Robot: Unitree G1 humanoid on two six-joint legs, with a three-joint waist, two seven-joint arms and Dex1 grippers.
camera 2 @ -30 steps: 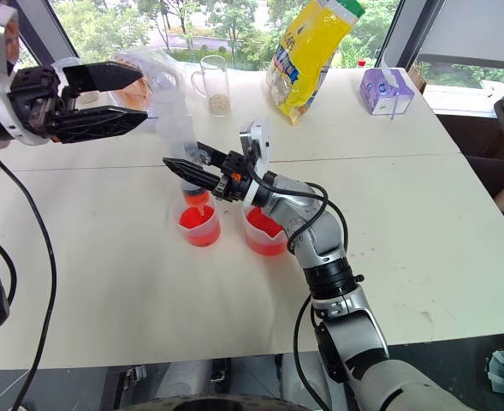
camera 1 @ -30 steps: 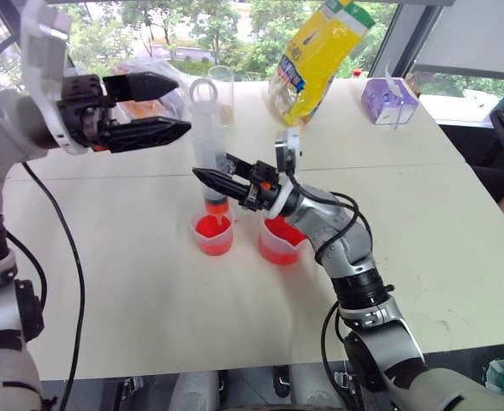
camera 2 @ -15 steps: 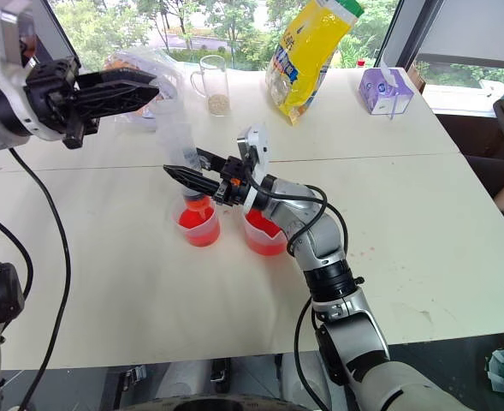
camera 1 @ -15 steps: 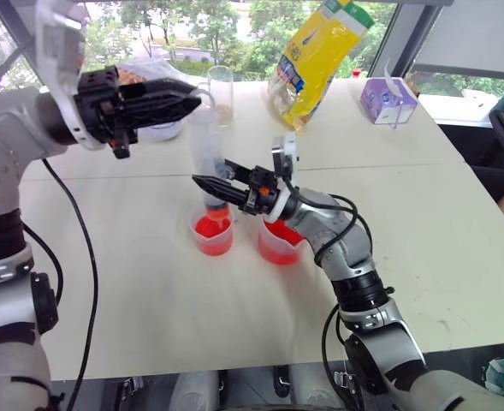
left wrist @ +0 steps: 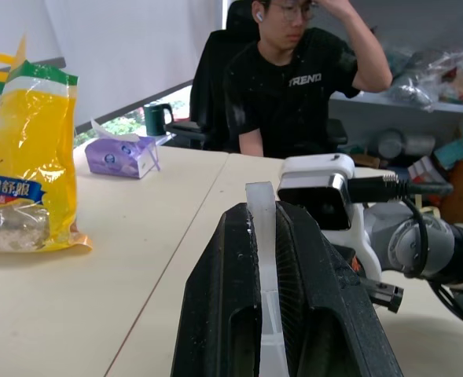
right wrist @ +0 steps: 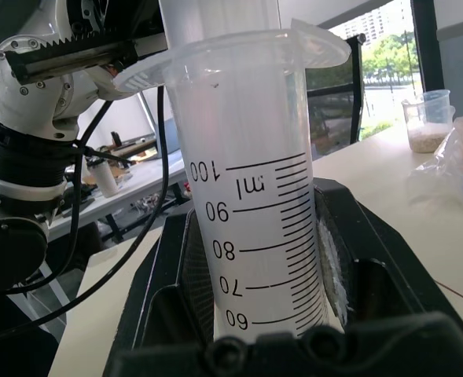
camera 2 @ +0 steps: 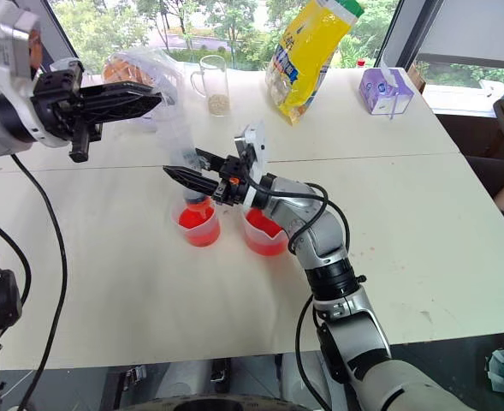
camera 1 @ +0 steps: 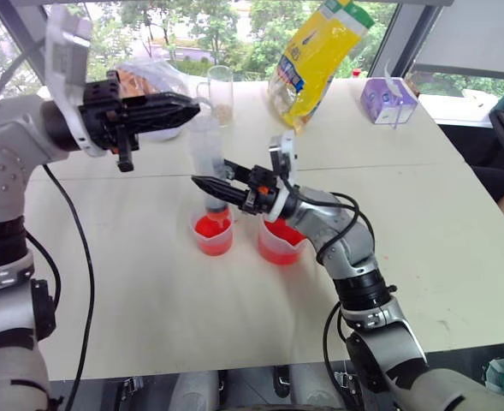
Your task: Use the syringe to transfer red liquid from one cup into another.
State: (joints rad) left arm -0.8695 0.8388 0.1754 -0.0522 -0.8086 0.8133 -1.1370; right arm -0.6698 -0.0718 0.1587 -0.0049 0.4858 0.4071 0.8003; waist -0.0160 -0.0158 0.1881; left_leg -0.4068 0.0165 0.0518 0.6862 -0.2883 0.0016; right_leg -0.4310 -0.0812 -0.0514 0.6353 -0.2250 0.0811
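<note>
The left gripper (camera 1: 192, 109) pinches the syringe's (camera 1: 207, 163) white plunger top; the right gripper (camera 1: 207, 185) clamps its barrel, tip over the small cup (camera 1: 212, 235). Right of that: spouted beaker (camera 1: 279, 243), yellow bag (camera 1: 316, 56) behind.

Bare counter (camera 1: 149, 308) is lying open along the near edge; two cups (camera 1: 213, 234), an upright syringe (camera 1: 207, 163) and both tools are crowding the middle.

Head stereo downward, wrist cameras close-up
</note>
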